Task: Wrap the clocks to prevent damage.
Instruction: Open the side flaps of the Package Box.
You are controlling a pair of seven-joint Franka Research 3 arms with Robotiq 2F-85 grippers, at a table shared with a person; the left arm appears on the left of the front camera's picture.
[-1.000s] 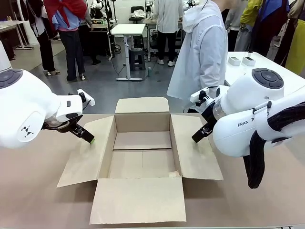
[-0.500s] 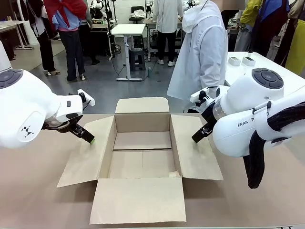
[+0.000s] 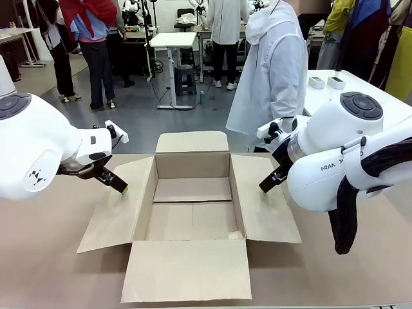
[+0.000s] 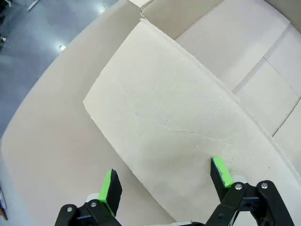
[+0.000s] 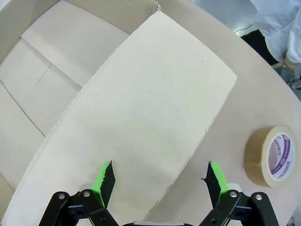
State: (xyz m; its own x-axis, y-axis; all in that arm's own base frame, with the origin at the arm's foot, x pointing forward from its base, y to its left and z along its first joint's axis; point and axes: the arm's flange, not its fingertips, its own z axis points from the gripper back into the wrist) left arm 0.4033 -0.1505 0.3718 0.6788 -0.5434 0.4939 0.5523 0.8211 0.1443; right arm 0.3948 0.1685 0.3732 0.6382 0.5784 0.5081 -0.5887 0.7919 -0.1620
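Observation:
The clocks are out of view. An open brown cardboard box (image 3: 192, 165) stands mid-table with all its flaps spread flat and nothing inside. My left gripper (image 3: 114, 182) hovers just above the box's left flap (image 4: 178, 117); its green-padded fingers stand wide apart around nothing (image 4: 167, 181). Over the right flap (image 5: 150, 108) hangs my right gripper (image 3: 270, 180), open as well, with the flap's edge and the table top showing between its fingers (image 5: 160, 176).
A roll of brown tape (image 5: 273, 155) lies on the table just beyond the right flap's outer edge. A person in a white coat (image 3: 273, 71) stands at the far side, turned away. The brown table top (image 3: 51, 257) is otherwise bare around the box.

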